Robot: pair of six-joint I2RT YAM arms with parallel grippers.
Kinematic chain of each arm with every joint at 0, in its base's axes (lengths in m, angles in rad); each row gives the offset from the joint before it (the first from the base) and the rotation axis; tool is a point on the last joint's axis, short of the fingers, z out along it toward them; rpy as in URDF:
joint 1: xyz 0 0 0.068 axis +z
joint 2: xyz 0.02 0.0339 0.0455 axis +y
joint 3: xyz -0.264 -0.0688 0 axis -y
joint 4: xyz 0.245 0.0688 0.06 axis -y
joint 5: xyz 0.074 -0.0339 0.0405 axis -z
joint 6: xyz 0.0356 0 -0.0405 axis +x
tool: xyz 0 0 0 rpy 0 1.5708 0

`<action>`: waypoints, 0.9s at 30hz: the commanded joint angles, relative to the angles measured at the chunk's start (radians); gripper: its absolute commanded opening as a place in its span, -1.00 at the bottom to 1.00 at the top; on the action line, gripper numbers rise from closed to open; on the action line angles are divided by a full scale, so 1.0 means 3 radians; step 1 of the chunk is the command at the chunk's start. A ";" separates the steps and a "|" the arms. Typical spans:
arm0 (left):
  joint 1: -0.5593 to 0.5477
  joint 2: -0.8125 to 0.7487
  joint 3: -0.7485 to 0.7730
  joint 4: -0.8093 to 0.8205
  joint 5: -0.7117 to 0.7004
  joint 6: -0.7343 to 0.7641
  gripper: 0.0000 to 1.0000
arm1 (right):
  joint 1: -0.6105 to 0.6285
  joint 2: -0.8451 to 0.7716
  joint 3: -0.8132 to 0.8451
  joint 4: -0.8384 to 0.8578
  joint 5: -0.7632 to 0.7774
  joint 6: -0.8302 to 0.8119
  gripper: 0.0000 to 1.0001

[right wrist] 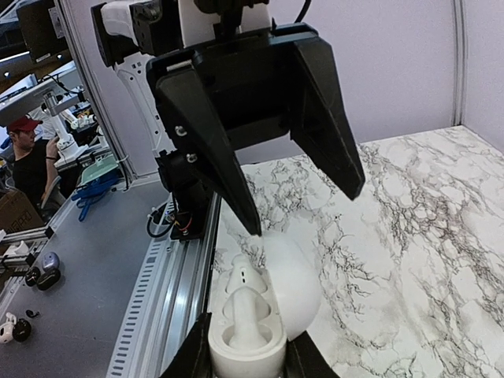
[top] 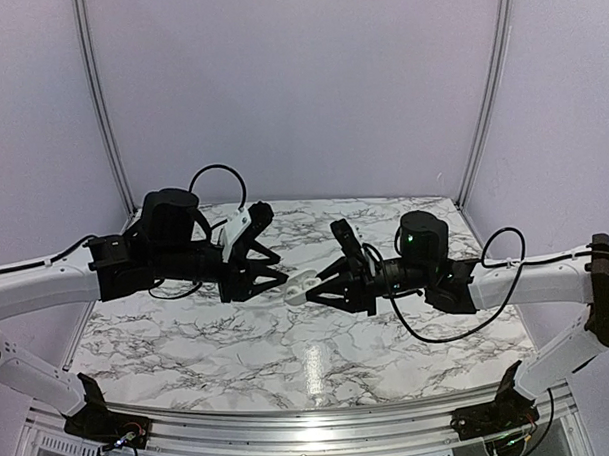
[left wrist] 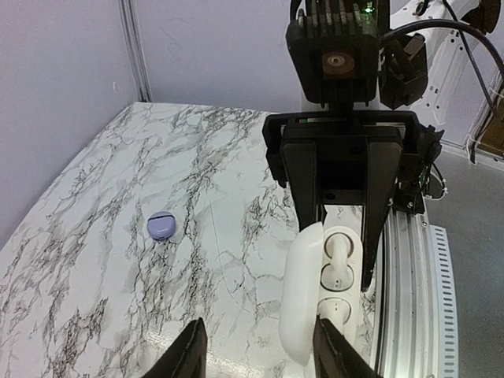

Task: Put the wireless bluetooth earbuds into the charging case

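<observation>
Marble-veined tabletop (top: 289, 349) is filling the lower half of the top view, pale walls (top: 300, 88) enclosing it and an aluminium rail (top: 292, 434) running along the bottom edge. Bare marble is showing left, right and below the arms (both meeting at frame centre). Right gripper (right wrist: 248, 354) is pinching the open white charging case (right wrist: 287, 295), with two whitish earbuds (right wrist: 246, 311) sitting in its wells. Left gripper (left wrist: 260, 342) is facing it, jaws spread and holding nothing. A lilac rounded object (left wrist: 163, 226) is lying left of centre in the left wrist view.

Marble table (top: 188, 342) (white, grey-veined) before lilac walls (top: 300, 88).
</observation>
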State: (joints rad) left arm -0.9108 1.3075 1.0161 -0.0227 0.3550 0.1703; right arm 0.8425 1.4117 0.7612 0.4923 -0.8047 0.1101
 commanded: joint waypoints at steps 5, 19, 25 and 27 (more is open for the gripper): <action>0.0130 -0.0661 -0.0389 0.0547 0.0078 0.0004 -0.04 | 0.0021 -0.0107 -0.0058 0.0203 0.0025 -0.0088 -1.00; -0.0248 -0.0335 -0.0239 0.0324 -0.0024 0.0287 0.10 | 0.0001 -0.0052 -0.0011 0.0219 0.0040 -0.0039 -1.00; -0.0216 -0.0130 -0.0110 0.0189 0.0210 0.0168 0.32 | 0.0012 -0.0083 -0.0064 0.0312 -0.0201 -0.0081 -1.00; -0.0184 -0.0096 -0.0096 0.0184 0.0329 0.0101 0.32 | 0.0015 -0.0118 -0.0069 0.0301 -0.0238 -0.0131 -1.00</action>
State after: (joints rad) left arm -0.9794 1.2621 0.9463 0.0620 0.3946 0.2371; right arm 0.8433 1.4075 0.7414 0.5423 -0.8268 0.0982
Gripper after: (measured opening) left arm 0.661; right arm 0.251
